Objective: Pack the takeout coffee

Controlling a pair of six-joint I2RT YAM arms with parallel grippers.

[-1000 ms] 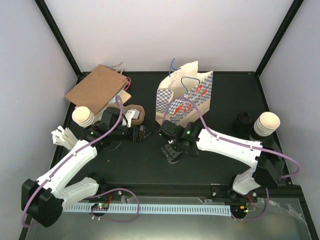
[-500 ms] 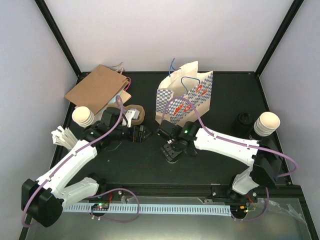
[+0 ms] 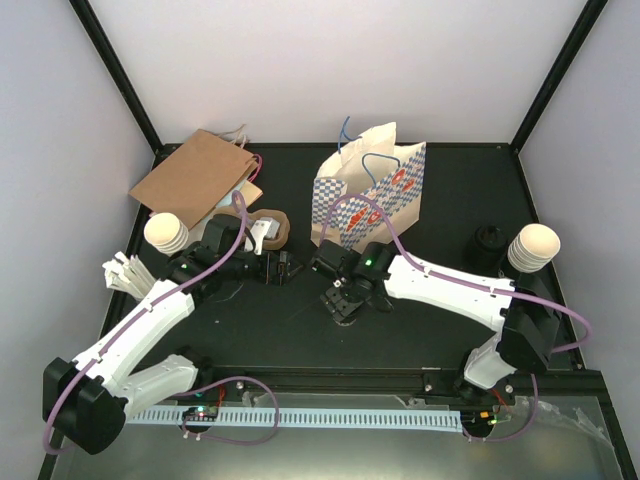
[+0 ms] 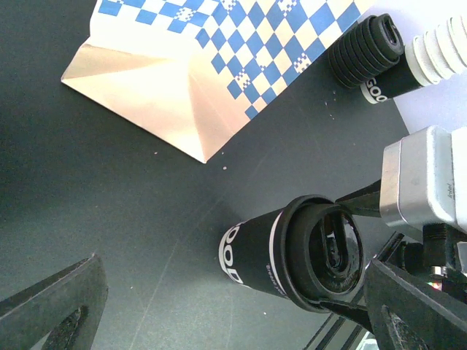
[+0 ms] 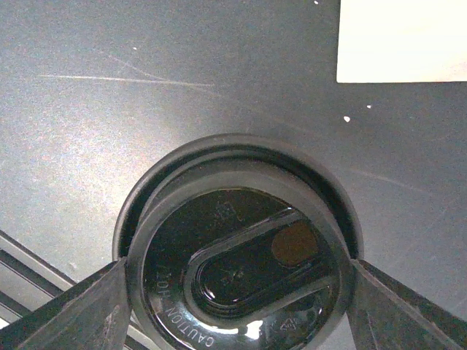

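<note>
Left gripper (image 3: 280, 266): jaws spread as wide as they go, nothing between them, fingers (image 4: 62, 306) clear of every object. It hangs well above the black table (image 3: 250, 320). A brown paper bag (image 3: 195, 178) lies flat, well beyond it and to its left.

Coffee cup (image 4: 252, 251): dark body with white lettering, black lid (image 5: 233, 270) pressed on, standing upright on the table. From the left jaws it sits ahead and toward their right finger, not touching either one.

Right gripper (image 3: 341, 301): directly over the cup and pointing down. Its jaws are set broad, one finger (image 5: 80, 313) against the lid's rim on each side, so the cup stands clasped between them at lid height. The cup's base is on the table.

Blue-and-white checked bag (image 4: 219, 51): stands just beyond the right jaws, apart from the cup.

Farther right, well apart from both jaws: a dark ribbed stack (image 4: 368, 47), lids or cups, cannot tell, with a stack of pale cups (image 3: 533, 248) just beside it.
</note>
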